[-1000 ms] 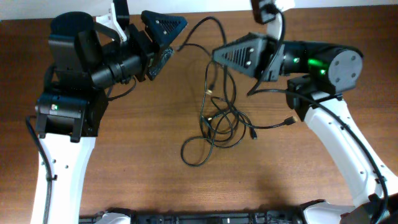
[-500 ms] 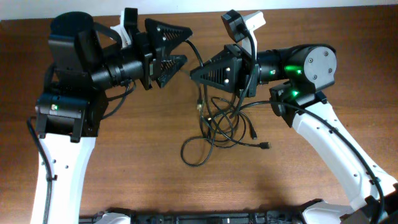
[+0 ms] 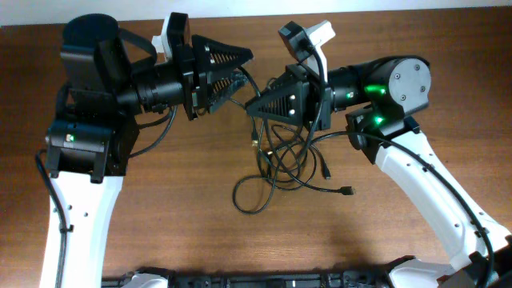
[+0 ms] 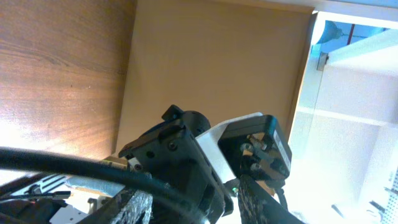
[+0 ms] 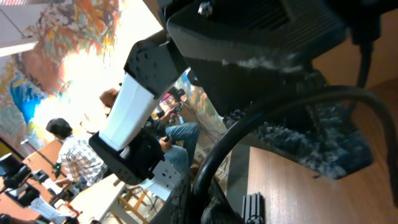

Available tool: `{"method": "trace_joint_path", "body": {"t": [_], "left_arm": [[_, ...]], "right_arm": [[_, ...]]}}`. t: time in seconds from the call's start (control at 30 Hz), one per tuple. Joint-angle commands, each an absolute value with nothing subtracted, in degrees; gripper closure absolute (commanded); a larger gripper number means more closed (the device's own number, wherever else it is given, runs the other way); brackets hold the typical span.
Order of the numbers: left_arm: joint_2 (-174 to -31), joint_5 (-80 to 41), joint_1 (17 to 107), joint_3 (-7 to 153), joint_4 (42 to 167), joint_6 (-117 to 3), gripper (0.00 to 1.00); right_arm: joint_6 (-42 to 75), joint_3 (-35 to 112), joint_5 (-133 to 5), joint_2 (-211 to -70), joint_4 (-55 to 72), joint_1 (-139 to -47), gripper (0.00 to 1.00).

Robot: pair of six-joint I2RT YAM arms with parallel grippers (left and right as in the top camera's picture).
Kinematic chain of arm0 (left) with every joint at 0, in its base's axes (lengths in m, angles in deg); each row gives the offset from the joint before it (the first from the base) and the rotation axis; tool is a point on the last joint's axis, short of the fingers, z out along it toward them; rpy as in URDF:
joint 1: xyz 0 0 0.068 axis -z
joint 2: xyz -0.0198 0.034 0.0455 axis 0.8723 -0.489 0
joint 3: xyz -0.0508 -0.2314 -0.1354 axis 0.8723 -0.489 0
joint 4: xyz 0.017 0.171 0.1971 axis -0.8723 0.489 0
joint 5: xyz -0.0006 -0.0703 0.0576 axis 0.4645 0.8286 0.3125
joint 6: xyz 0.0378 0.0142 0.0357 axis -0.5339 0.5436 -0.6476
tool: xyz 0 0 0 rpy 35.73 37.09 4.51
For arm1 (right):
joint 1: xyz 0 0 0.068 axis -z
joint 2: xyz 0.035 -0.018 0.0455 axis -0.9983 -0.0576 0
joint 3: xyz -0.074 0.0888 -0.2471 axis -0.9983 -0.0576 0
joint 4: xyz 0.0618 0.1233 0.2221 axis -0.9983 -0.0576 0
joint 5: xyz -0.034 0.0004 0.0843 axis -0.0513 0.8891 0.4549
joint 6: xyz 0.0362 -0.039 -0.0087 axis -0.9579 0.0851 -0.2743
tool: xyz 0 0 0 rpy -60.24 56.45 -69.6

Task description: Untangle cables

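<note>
The cables (image 3: 282,164) lie as a black tangle on the wooden table (image 3: 184,184), with a loop (image 3: 252,196) at the front and plug ends (image 3: 346,191) to the right. My right gripper (image 3: 250,108) hangs above the tangle's left side, shut on one cable (image 5: 249,130) that rises from its jaws (image 5: 208,199). That strand runs up to my left gripper (image 3: 246,67), whose fingers stand apart around it. In the left wrist view the cable (image 4: 74,163) crosses in front of the left finger (image 4: 134,208), with a wide gap to the other finger.
Both arms meet tip to tip over the back middle of the table. The left arm's base (image 3: 84,144) fills the left side, the right arm's white link (image 3: 432,192) the right side. The table's back edge (image 3: 240,14) runs just behind the grippers.
The left gripper's fingers have narrowed around the raised strand and moved right. The right gripper has swung left and down toward it, dragging the cable; the loose plug ends slid left.
</note>
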State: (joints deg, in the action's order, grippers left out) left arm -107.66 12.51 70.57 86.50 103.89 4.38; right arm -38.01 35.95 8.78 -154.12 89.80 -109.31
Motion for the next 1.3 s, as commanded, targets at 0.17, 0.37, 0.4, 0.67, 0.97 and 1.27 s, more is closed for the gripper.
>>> {"method": "trace_joint_path", "body": {"t": [0.17,0.37,0.4,0.67,0.97,1.27], "left_arm": [[-107.01,13.69,70.59,86.8,103.65,5.29,0.83],[-107.01,13.65,70.59,86.8,103.65,5.27,0.87],[-107.01,13.65,70.57,86.8,103.65,5.27,0.9],[-107.01,1.25,70.31,86.8,103.69,-2.36,1.0],[-107.01,-42.94,70.31,86.8,103.58,-21.66,1.0],[-107.2,-41.65,70.31,86.8,106.86,-64.87,1.0]], "right_arm": [[-36.94,36.64,9.63,-156.28,90.17,-111.17,0.96],[-36.96,36.64,9.39,-156.37,90.19,-111.06,0.96],[-36.94,36.64,9.3,-156.37,90.19,-111.04,0.96],[-36.96,36.64,9.39,-156.39,90.19,-110.99,0.46],[-36.96,36.64,14.35,-156.93,86.69,-106.88,0.01],[-36.32,36.64,11.99,-167.03,77.77,-103.93,0.02]]}}
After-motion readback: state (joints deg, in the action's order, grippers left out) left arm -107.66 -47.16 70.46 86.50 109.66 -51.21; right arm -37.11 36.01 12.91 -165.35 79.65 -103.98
